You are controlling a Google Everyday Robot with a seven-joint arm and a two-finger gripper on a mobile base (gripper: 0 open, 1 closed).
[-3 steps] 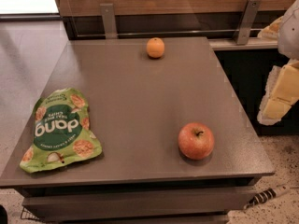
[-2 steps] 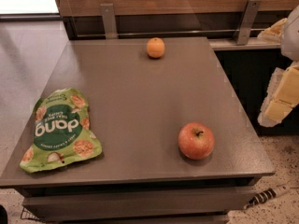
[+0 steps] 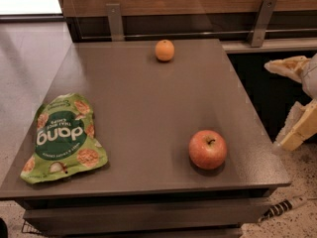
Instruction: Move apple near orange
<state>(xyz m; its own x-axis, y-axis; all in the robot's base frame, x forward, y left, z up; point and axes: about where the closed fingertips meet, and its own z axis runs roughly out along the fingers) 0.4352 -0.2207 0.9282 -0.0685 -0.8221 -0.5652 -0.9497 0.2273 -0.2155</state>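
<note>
One apple (image 3: pixel 207 149) near the bench (image 3: pixel 143 108) front edge; one orange (image 3: pixel 164 50) at the rear; open surface between. Tool (image 3: pixel 276 105) beyond the right edge, fingers apart.

The only readable wording is on the green snack bag (image 3: pixel 67 138) lying at the near left of the table (image 3: pixel 148 103). It carries the brand name "dang" in large white lowercase letters on a dark green round patch. The word appears upside down from this view, with its letter tops pointing toward the near edge. Smaller white print sits on the far side of the brand name and is too small to read. The gripper (image 3: pixel 276 105) hangs off the table's right edge, fingers spread apart, bearing no lettering.
</note>
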